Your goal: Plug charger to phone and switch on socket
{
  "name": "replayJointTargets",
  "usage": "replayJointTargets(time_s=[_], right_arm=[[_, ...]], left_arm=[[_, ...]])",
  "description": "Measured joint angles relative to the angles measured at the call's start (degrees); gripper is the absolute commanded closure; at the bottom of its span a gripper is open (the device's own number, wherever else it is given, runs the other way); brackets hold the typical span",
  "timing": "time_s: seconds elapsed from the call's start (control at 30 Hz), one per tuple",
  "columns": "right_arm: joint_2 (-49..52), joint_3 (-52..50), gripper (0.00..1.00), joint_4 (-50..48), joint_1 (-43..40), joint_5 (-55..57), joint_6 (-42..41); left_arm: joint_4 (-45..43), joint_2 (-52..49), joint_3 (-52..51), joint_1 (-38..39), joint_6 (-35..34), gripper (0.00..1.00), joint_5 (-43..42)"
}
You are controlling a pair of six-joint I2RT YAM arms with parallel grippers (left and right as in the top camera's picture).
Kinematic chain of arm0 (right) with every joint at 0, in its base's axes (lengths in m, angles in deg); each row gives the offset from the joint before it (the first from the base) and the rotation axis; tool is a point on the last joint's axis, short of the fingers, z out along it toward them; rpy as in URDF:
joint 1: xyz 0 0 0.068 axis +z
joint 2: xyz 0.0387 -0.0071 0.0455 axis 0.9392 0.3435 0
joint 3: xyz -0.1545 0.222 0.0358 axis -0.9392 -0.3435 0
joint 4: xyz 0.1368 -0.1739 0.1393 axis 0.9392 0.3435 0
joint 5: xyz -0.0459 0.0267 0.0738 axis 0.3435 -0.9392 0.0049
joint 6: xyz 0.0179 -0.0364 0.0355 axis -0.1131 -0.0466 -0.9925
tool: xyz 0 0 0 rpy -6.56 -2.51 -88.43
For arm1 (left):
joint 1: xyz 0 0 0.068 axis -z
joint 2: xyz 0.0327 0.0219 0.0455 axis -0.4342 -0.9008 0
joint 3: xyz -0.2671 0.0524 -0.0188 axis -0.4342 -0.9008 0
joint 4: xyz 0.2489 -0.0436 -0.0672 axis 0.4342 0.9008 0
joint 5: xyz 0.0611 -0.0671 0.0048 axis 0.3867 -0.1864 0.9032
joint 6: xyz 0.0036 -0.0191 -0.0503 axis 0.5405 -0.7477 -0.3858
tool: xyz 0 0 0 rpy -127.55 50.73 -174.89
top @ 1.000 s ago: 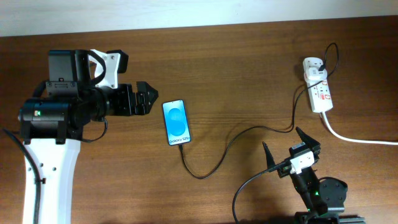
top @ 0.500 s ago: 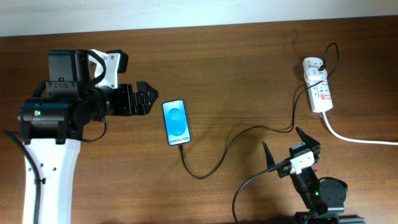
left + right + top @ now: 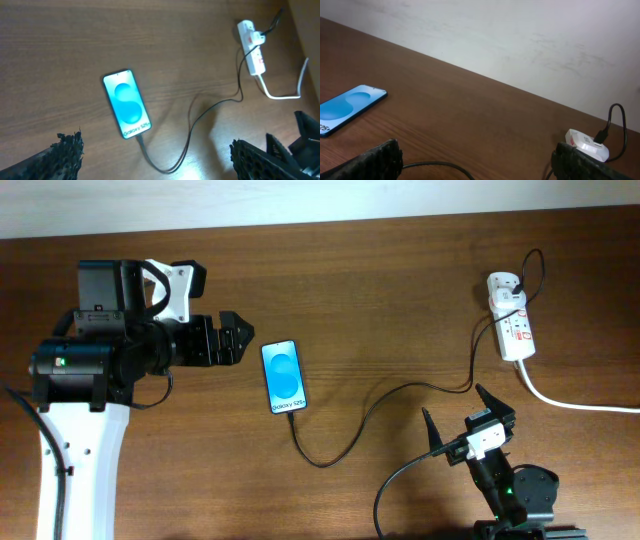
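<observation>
a slim rectangular smartphone with a bright blue screen and dark edges (image 3: 284, 376) lies flat, face up, on the brown wooden bench (image 3: 400, 280), left of centre, its long side running near to far

the left pincer (image 3: 237, 338) hangs just left of the phone's far end, its black fingers spread wide and holding nothing, clear of the phone

a long thin black charger cable (image 3: 370, 415) meets the phone's near short edge, loops toward the near side, then curves right and far across the bench to a small white elongated power strip with red switch marks (image 3: 511, 316) at the far right; the cable's black plug (image 3: 512, 300) sits in the strip's far outlet

the connector tip is too small to tell whether it is fully seated in the phone, and the position of the switches cannot be made out

a thick white cord (image 3: 570, 402) leaves the strip's near end and runs off the right edge

the right pincer (image 3: 452, 402) is at the near right, well apart from the strip and just near of the cable's middle stretch, its fingers also wide apart and empty; in its wrist view the phone lies at the left and the strip at the right, with a pale wall (image 3: 520, 40) behind the bench
</observation>
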Motion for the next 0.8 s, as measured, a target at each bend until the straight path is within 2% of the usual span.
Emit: replayJointTargets(time_s=[0.23,0.37,0.6,0.7,0.73,0.8], right_arm=[[-0.02,-0.04,0.01,-0.02,0.0,0.0,0.02],[-0.13,-0.04,0.01,-0.04,0.0,0.02,0.0],[-0.22,-0.07,0.01,-0.07,0.0,0.26,-0.02],[-0.22,-0.07,0.01,-0.09,0.0,0.26,0.0],[-0.22,-0.09,0.01,-0.07,0.0,0.24,-0.02],[-0.22,-0.09,0.01,-0.07,0.0,0.24,0.0]], left_arm=[[-0.74,3.61,-2.91,0.0,-0.02,0.01,4.59],[-10.56,11.13,-11.17,0.0,-0.04,0.01,6.01],[-36.3,30.49,-37.29,0.0,-0.02,0.01,6.97],[-43.43,36.0,-44.94,0.02,0.22,0.01,6.99],[-48.63,41.0,-51.54,0.13,1.29,0.01,6.99],[-54.4,45.44,-57.33,0.68,3.19,0.01,6.97]])
